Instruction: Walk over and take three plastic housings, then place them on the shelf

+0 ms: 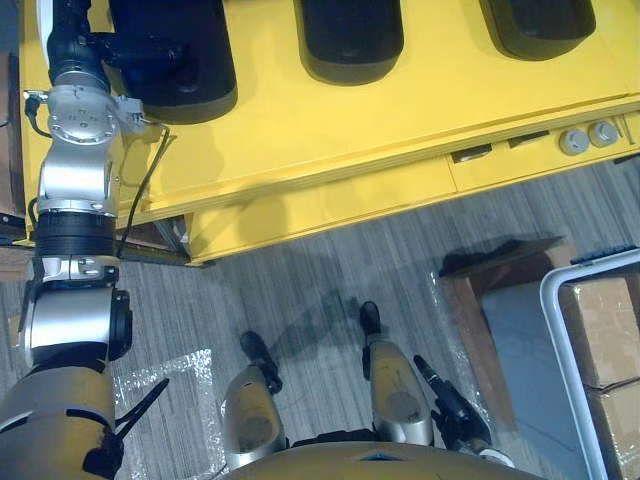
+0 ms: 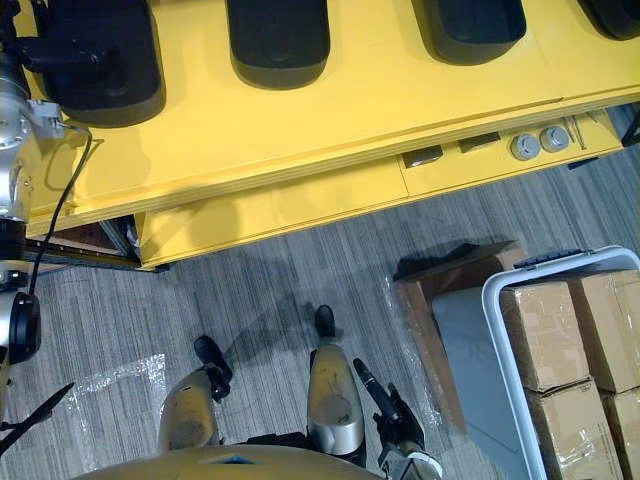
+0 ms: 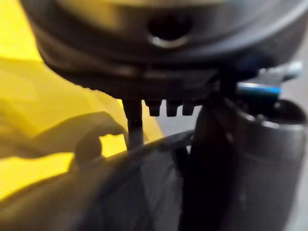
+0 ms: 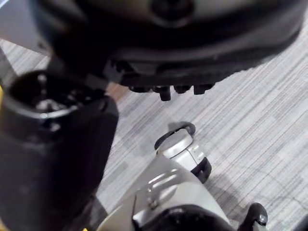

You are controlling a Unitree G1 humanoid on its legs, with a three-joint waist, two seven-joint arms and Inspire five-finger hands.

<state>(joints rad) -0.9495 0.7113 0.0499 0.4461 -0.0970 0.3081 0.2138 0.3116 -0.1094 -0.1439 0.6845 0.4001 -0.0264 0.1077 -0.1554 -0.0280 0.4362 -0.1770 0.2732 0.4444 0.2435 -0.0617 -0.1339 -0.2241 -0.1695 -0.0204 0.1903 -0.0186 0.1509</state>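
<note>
1. Housings: in the left eye view, black moulded-plastic housings (image 1: 348, 40) lie in a row on the yellow table (image 1: 330, 130), long axes pointing away from the robot. The left hand (image 1: 125, 48) lies on the leftmost housing (image 1: 190, 85).
2. Right eye view: the right hand (image 2: 385, 400) hangs low over the grey carpet floor (image 2: 280, 270), well apart from the table, fingers straight and empty. The left arm is judged nearer.
3. Left wrist view: the housing's dark curve sits just past the hand; I cannot tell whether it is gripped.
4. Right wrist view: nothing held.
</note>
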